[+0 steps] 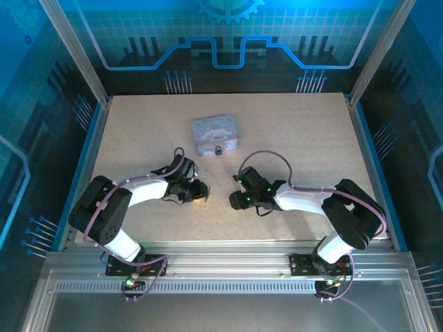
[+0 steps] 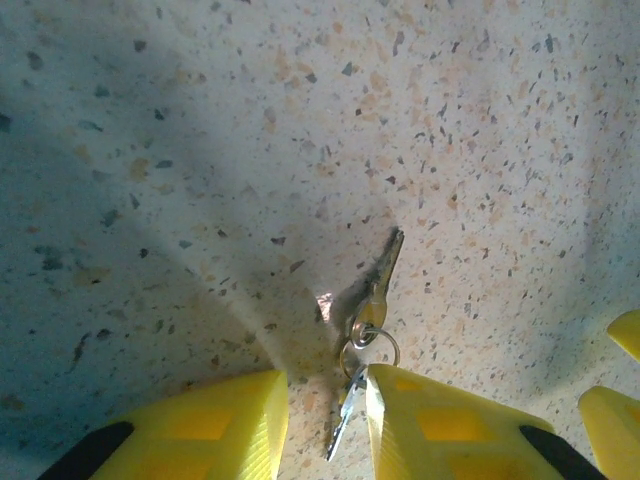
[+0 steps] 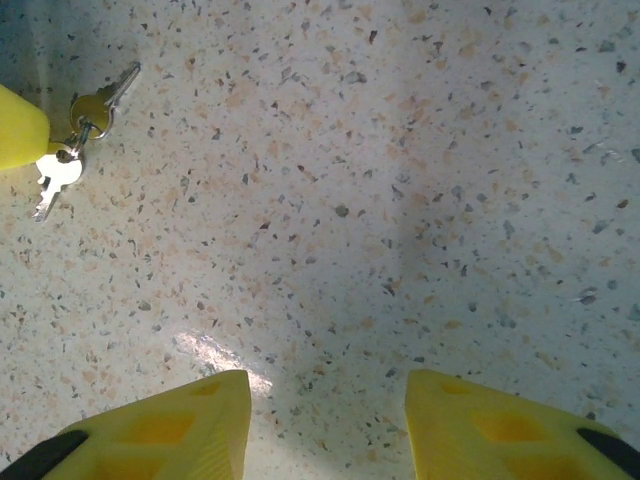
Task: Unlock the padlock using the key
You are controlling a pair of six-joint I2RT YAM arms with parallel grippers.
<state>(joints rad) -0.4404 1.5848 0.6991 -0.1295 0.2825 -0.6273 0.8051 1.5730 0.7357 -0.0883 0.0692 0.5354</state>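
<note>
Key lies flat just beyond my left gripper, long axis aiming at one o'clock, ringed to a second key between its spread fingers. My right gripper gapes too. Farther off, the padlock hangs on the tin, at its six o'clock.

Overhead camera, high behind the arm bases, looks down on the whole counter; left wrist camera sits close over it, left tool at 6 o'clock, key centred; right wrist camera, equally close, right tool at 6 o'clock, shares that key at 10 o'clock.
</note>
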